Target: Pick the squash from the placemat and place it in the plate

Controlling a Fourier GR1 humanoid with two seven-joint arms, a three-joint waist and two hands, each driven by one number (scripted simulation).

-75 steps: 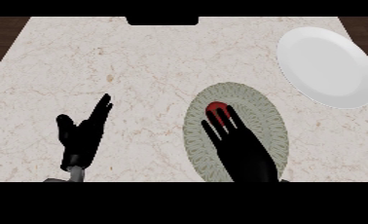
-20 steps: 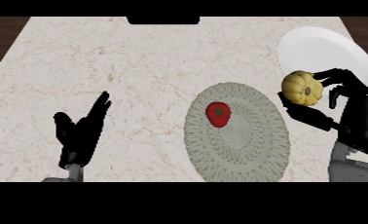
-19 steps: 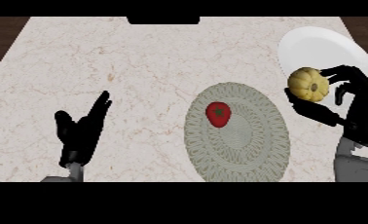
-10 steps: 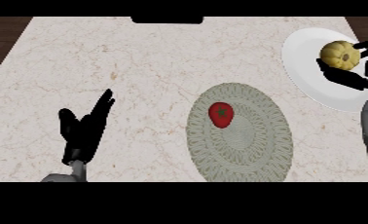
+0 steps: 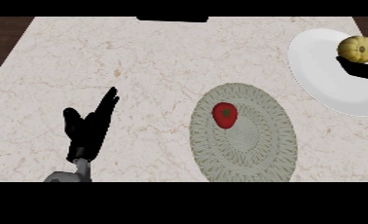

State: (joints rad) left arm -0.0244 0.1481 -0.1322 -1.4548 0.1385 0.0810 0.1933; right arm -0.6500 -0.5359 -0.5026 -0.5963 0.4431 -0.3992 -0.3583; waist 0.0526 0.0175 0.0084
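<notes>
The squash [image 5: 354,48] is small, round and pale yellow with faint ribs, at the view's right edge over the white plate [image 5: 320,74]; the round grey-green woven placemat [image 5: 248,145] lies well apart, lower on the counter [image 5: 129,62].

1. A red tomato-like fruit [image 5: 225,115] with a small green stem spot lies right of the frame's centre, slightly below mid-height.
2. The pale marbled counter [image 5: 144,62] fills most of the frame, veined in faint brown.
3. A dark rectangular object [image 5: 173,18] sits at the counter's far edge, at top centre.
4. Dark wood-coloured floor [image 5: 10,33] shows past the counter's upper left corner.
</notes>
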